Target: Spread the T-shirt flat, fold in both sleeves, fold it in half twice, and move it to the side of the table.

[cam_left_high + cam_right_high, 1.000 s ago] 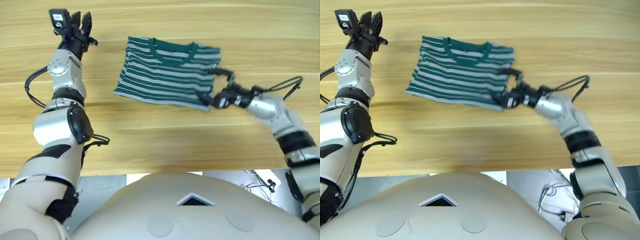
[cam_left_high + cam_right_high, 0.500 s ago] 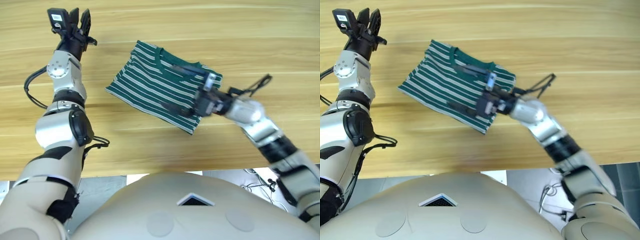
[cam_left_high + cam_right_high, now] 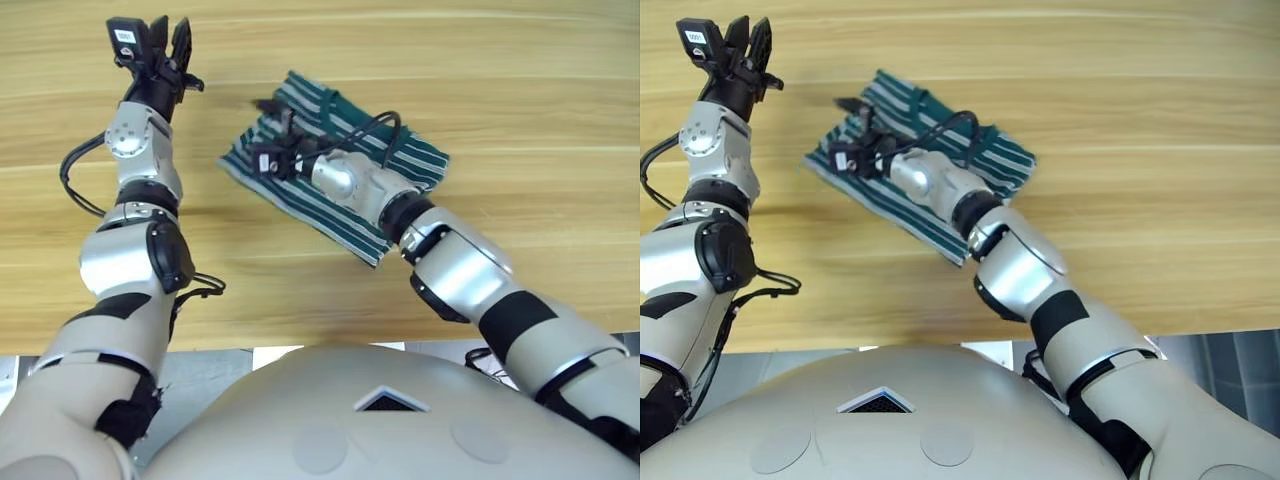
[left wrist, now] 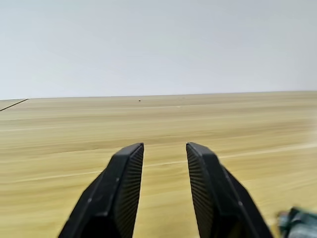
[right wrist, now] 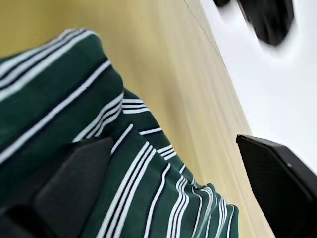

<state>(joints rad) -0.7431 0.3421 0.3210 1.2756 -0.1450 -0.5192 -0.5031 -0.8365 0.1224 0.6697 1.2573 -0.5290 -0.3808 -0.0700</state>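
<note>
The folded green-and-white striped T-shirt lies askew on the wooden table, left of centre. My right arm stretches across it, and my right gripper sits at the shirt's far left end. Seen from the right wrist, the right gripper is open: one finger rests on the striped cloth and the other stands off over bare wood. My left gripper is raised at the far left of the table, apart from the shirt. Between its open fingers the left gripper holds nothing.
Bare wood surrounds the shirt, with wide room to the right and toward the back. The table's front edge runs just ahead of my body. Cables hang below it on the right.
My right arm has swung from the shirt's right edge across to its left end, turning the shirt. It has let go of the cloth. The left arm has barely moved.
</note>
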